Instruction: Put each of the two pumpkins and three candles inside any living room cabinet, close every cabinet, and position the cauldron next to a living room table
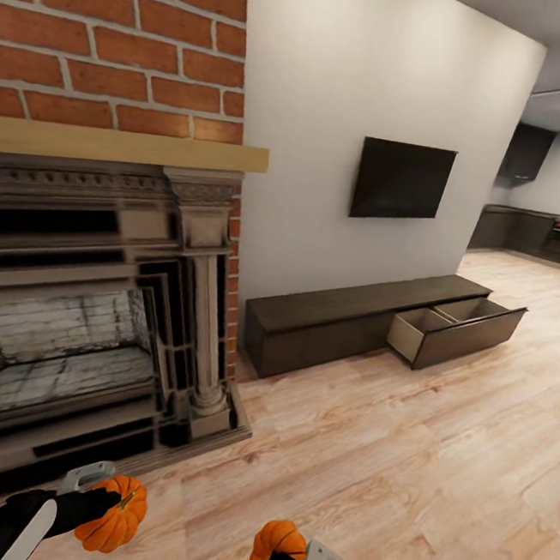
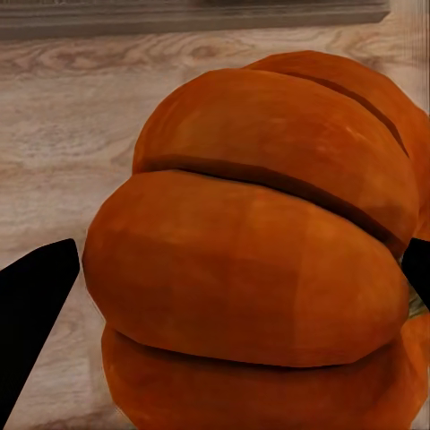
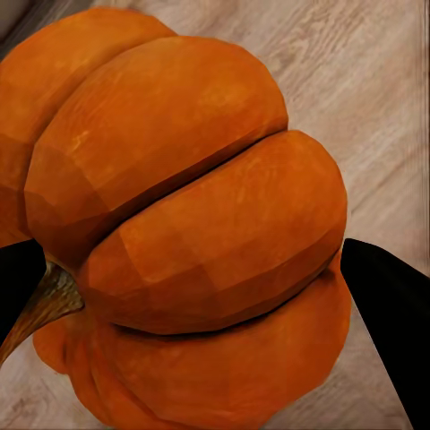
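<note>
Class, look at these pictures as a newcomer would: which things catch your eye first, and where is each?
Two bright-orange pumpkins, one in the left gripper at the head view's lower left, one in the right gripper at bottom centre. Behind looms the brick fireplace at left, and the dark cabinet along the wall has one drawer pulled open.

Two pumpkins are counted, one at the left and one at the right. One cabinet is shown, with one drawer pulled open. One fireplace and one television are seen.
</note>
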Available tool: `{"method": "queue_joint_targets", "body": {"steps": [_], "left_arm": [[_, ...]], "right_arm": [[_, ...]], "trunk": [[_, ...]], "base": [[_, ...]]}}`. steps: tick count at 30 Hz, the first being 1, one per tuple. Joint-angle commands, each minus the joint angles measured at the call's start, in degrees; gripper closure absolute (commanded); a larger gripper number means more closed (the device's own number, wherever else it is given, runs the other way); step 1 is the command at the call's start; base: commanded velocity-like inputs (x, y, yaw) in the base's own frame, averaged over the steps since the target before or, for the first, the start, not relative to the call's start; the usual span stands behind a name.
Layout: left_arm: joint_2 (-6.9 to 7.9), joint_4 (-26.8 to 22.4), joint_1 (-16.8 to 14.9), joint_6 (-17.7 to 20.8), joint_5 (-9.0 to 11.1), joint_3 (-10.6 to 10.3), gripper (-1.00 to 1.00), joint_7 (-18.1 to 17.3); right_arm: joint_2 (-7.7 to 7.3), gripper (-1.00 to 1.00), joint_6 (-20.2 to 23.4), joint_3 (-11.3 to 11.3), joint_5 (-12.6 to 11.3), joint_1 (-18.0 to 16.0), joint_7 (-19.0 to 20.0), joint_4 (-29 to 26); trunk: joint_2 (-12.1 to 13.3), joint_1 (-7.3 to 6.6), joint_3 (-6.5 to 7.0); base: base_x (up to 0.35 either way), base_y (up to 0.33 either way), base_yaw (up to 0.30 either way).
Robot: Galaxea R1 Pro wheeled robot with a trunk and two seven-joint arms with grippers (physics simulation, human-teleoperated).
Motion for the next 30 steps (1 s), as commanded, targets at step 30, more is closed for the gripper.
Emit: {"method": "queue_joint_targets", "body": {"steps": [30], "left_arm": [[0.01,-0.1,0.0,0.0,0.6,-0.1,1.0,0.3]], "right_arm": [[-0.25,1.0,-3.8,-4.6,-0.2,-0.1,-0.4,3.5]], "trunk": [[0.0,0.0,-0.72]], "base": [[0.138,0.0,-0.275]]}}
